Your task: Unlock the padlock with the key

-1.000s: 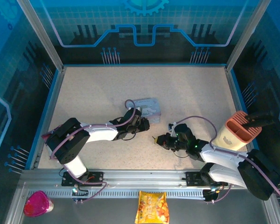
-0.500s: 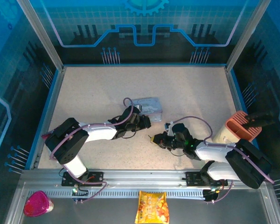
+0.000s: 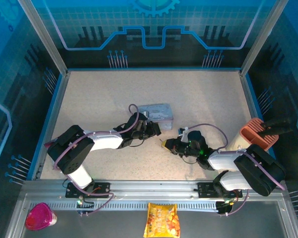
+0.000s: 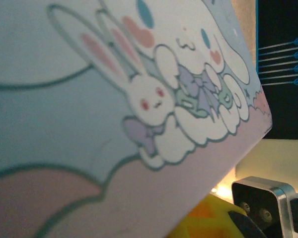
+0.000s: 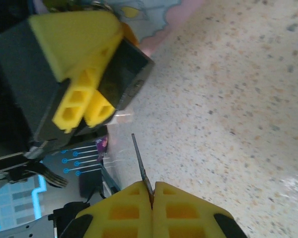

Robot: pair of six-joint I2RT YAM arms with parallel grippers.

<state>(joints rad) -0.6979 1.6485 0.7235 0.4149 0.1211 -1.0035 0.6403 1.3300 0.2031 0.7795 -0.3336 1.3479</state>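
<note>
right hand (image 5: 153, 193) clamped shut on the key (image 5: 140, 161), blade sticking out free to enter | at its eleven o'clock, left hand (image 3: 155, 129) nearly closed on the padlock (image 5: 131, 69), we judge, steadying it | tin (image 3: 156, 113) just beyond, on the counter (image 5: 238, 99)

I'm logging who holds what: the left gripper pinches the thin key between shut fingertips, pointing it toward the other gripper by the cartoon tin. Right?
No: it is the right gripper that pinches the key between shut fingertips, as the right wrist view shows. It does point toward the left gripper by the cartoon tin.
</note>
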